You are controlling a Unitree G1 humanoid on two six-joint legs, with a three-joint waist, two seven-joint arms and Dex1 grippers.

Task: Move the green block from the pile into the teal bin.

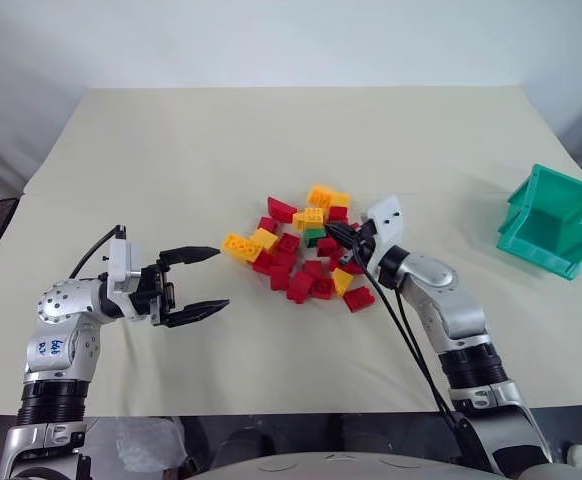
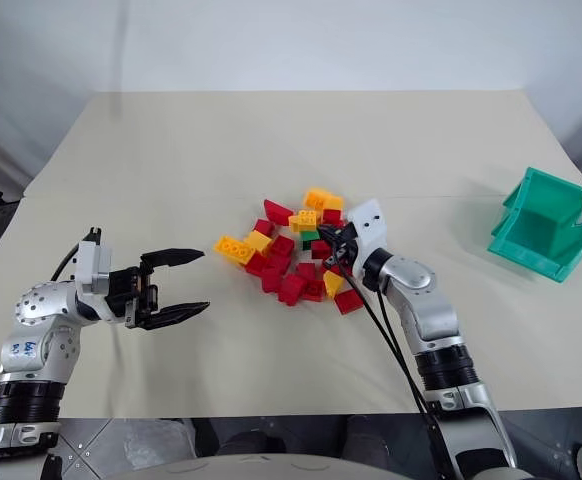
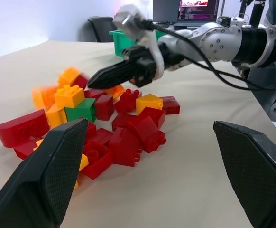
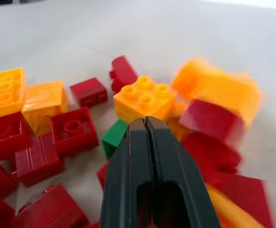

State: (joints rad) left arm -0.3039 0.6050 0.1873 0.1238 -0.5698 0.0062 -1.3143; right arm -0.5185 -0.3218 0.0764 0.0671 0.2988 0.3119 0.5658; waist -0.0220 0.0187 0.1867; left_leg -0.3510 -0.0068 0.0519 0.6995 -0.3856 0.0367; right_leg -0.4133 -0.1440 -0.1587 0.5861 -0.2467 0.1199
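On the cream table (image 1: pixel 171 150), seen from the head camera, we find the small dark-green studded plastic brick (image 1: pixel 314 237) in the loose pile of red and yellow-orange plastic bricks (image 1: pixel 301 255), with our right gripper (image 1: pixel 333 233) just beside it, fingers pressed together and empty. Our left gripper (image 1: pixel 203 282) hangs spread apart, left of the pile. The teal plastic bin with sloped walls (image 1: pixel 552 223) sits well apart, far right. In the left wrist view, the green brick (image 3: pixel 81 109) lies below the right fingertip. In the right wrist view, it (image 4: pixel 115 136) peeks out just beside the shut fingers (image 4: pixel 133 156).
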